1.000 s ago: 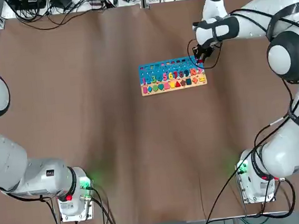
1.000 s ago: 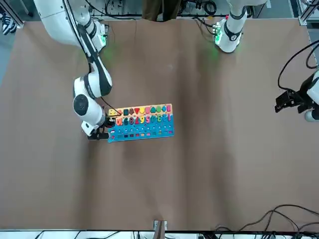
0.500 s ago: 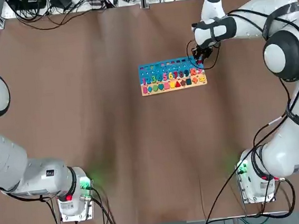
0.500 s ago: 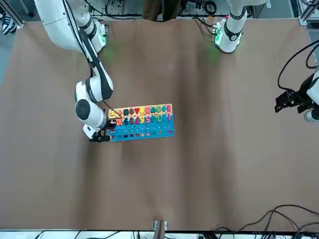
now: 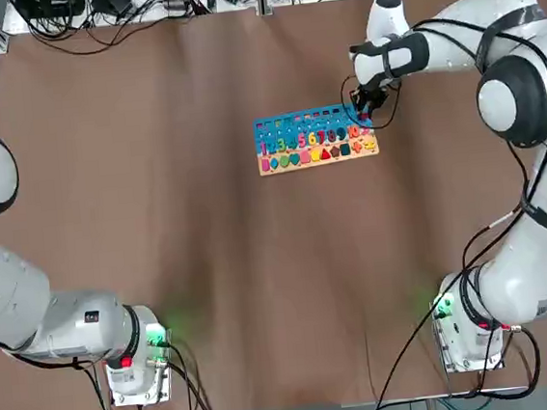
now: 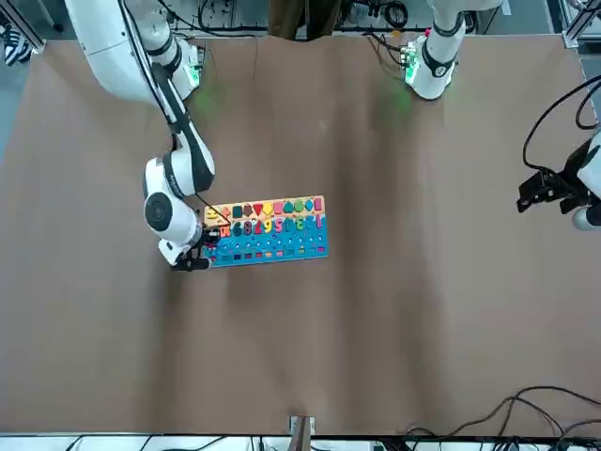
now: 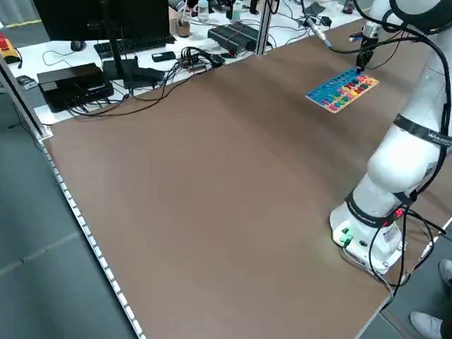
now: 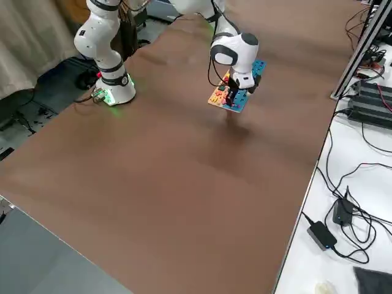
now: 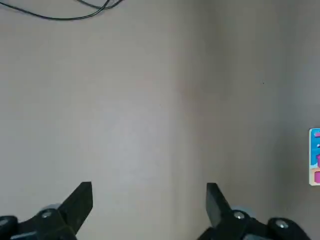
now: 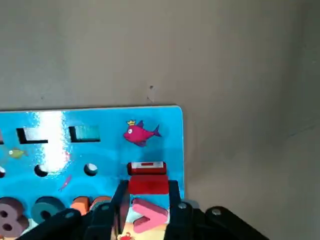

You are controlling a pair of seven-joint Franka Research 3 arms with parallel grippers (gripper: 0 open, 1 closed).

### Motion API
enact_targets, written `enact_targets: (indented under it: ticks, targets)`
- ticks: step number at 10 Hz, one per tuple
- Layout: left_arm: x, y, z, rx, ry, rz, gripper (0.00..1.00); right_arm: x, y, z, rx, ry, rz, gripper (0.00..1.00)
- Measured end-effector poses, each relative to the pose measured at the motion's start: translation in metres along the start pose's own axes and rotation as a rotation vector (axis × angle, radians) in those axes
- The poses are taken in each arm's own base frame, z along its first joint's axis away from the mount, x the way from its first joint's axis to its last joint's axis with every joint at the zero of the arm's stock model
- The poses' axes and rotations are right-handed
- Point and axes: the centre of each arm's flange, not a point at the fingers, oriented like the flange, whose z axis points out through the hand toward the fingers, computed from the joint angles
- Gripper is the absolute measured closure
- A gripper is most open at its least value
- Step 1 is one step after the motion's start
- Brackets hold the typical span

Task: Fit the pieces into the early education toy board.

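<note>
— Where is the toy board?

— The board (image 5: 316, 138) lies flat on the brown table (image 5: 212, 269), right of centre and toward the far side, blue strip on the far edge, then the row of numbers, then the shapes along the pale wood edge nearest the robot.

— And the right gripper?

— The right gripper (image 10: 146, 202) is down over the board's far right corner, its fingers (image 10: 120, 205) pinched on a small red piece (image 10: 148, 184). That piece sits just beside a red-edged slot (image 10: 146, 167) in the blue strip, below a printed pink fish (image 10: 140, 132). Whether it touches the board I cannot tell. A pink piece (image 10: 147, 216) lies on the board between the fingers, and an orange number (image 10: 89, 204) sits near it.

— The left arm?

— Parked well away at the left edge of the table. The left gripper (image 9: 149, 200) hangs over bare table with its fingers spread wide apart, holding nothing.
</note>
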Motion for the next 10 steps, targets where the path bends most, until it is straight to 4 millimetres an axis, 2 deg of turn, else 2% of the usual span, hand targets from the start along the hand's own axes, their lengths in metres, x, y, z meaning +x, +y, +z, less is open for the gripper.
enact_targets:
  ticks: [10]
  targets:
    - [0.0002,0.0031,0.0004,0.000,-0.001,0.005,0.00,0.0043,-0.0025,0.0019,0.004,0.019,-0.006,0.64]
